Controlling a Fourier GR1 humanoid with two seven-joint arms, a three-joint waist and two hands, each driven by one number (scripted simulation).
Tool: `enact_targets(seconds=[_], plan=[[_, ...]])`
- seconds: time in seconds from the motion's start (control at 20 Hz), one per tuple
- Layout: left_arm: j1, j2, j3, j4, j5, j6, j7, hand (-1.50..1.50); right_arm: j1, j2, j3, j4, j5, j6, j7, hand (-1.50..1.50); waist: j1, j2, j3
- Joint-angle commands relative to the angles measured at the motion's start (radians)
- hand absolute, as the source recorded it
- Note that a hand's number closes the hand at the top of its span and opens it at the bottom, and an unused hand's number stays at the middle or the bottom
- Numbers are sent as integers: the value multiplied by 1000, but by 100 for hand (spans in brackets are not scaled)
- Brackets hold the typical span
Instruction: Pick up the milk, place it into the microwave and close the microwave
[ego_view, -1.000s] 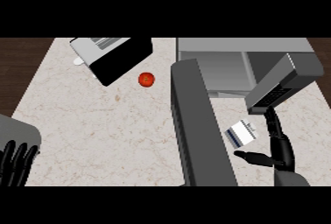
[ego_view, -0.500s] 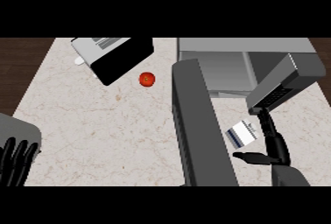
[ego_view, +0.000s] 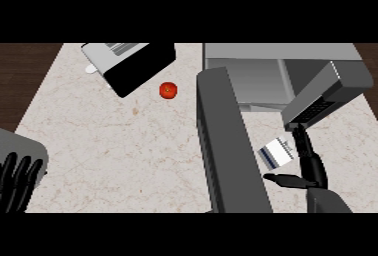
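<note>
The right hand (ego_view: 306, 165) comes up from the lower edge on its grey forearm, fingers stretched long and nearly straight toward the microwave (ego_view: 284, 75), with the thumb jutting out sideways toward the open microwave door (ego_view: 229, 150). The milk (ego_view: 277, 152) lies tilted just beside those fingers on their thumb side, its edge touching or very nearly touching them, above the thumb; the fingers are not curled round the carton, so the hand reads as still open, closing in on it rather than grasping yet. The carton sits on the table (ego_view: 118, 145) in front of the microwave's opening, between the hand and the door, and is not inside the cavity. The fingertips reach up to the dark control panel and partly merge with it, so exactly where they end is hard to make out. The left hand (ego_view: 16, 182) shows at the lower left edge, fingers up and relaxed, partly cut off by the frame, far from the carton. Well beyond the door, away from the right hand, lie a red tomato (ego_view: 169, 90) and a dark toaster-like appliance (ego_view: 129, 65). Compared with half a second ago, the right hand has shifted a little left, toward the milk, which sits in the same place.
</note>
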Motion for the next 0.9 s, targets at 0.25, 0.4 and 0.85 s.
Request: enact_targets(seconds=[0.25, 0.4, 0.85], plan=[[-3, -1, -13, 23, 5, -12, -8, -150, -11, 26, -36, 39, -46, 175, -124, 150, 10, 5, 2], [-3, 13, 31, 26, 11, -13, -39, -150, -5, 36, -25, -5, -57, 232, -117, 150, 1, -1, 0], [40, 10, 8, 0, 12, -28, -23, -150, -14, 69, 5, -56, -75, 314, -43, 150, 1, -5, 0]])
